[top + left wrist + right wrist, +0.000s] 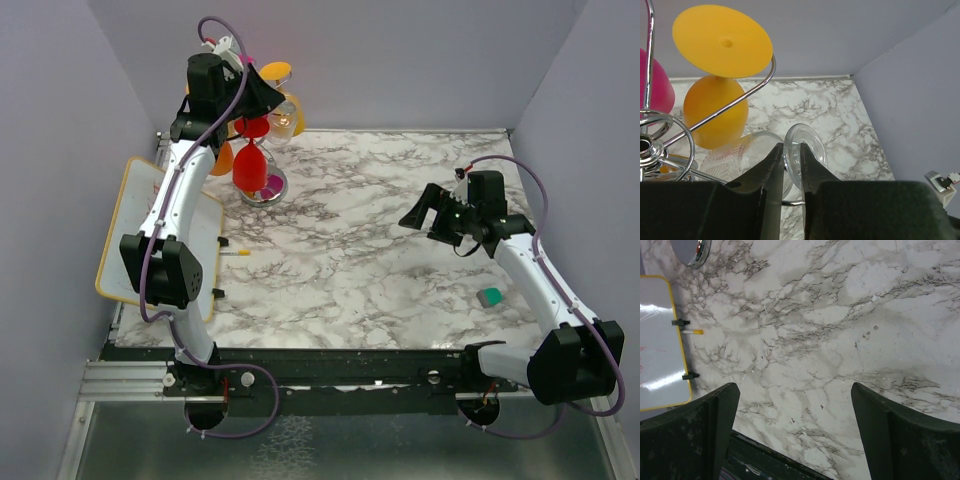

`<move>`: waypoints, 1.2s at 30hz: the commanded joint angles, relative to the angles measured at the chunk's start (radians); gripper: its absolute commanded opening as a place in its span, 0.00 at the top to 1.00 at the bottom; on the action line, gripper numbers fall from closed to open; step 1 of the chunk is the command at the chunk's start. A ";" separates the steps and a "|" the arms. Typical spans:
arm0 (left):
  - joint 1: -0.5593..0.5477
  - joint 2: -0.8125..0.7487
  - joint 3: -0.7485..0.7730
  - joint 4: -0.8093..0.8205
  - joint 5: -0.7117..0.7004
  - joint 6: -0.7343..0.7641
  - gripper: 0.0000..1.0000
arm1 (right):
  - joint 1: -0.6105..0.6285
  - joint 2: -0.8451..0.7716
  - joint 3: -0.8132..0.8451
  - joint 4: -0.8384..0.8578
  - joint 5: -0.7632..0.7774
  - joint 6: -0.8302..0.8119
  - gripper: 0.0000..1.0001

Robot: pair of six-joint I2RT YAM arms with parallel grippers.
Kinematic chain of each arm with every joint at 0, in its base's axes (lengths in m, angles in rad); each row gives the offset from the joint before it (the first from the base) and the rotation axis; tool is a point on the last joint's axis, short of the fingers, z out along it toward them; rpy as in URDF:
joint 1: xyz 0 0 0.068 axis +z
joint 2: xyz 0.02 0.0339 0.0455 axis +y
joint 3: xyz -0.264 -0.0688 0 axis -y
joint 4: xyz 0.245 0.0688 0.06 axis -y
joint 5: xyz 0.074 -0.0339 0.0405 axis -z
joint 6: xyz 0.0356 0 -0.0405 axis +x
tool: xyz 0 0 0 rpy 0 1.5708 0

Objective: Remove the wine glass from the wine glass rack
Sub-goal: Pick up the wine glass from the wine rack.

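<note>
The wine glass rack [263, 189] stands at the back left of the marble table, its chrome hub [650, 145] and wire arms low on the left of the left wrist view. Upside down on it hang an orange glass [715, 110], a pink glass [655, 85], a red glass [250, 165] and a clear wine glass [754, 155]. My left gripper [791, 147] is up at the rack top, its fingers pressed on both faces of the clear glass's round foot [814, 145]. My right gripper [795, 395] hovers open over bare marble at the right.
A yellow-framed whiteboard [150, 235] lies at the table's left edge with a small marker [240, 253] beside it. A green eraser [490, 296] sits near the right arm. Lilac walls close in the back and both sides.
</note>
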 commanded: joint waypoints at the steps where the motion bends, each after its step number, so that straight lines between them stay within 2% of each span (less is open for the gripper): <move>1: 0.018 0.005 0.039 0.005 0.033 -0.016 1.00 | -0.007 0.009 -0.004 -0.004 -0.013 0.010 0.00; 8: 0.034 -0.008 0.024 0.005 0.039 -0.024 1.00 | -0.008 0.009 -0.001 -0.011 -0.008 0.005 0.00; 17: 0.041 -0.009 0.023 -0.001 0.180 -0.028 1.00 | -0.008 0.019 -0.001 -0.010 -0.010 0.005 0.00; 24: 0.042 0.026 0.063 0.001 0.231 -0.046 1.00 | -0.007 0.021 0.002 -0.011 -0.012 0.005 0.00; 36: 0.058 0.025 0.052 -0.042 0.253 -0.032 1.00 | -0.007 0.021 -0.006 -0.011 -0.010 0.005 0.00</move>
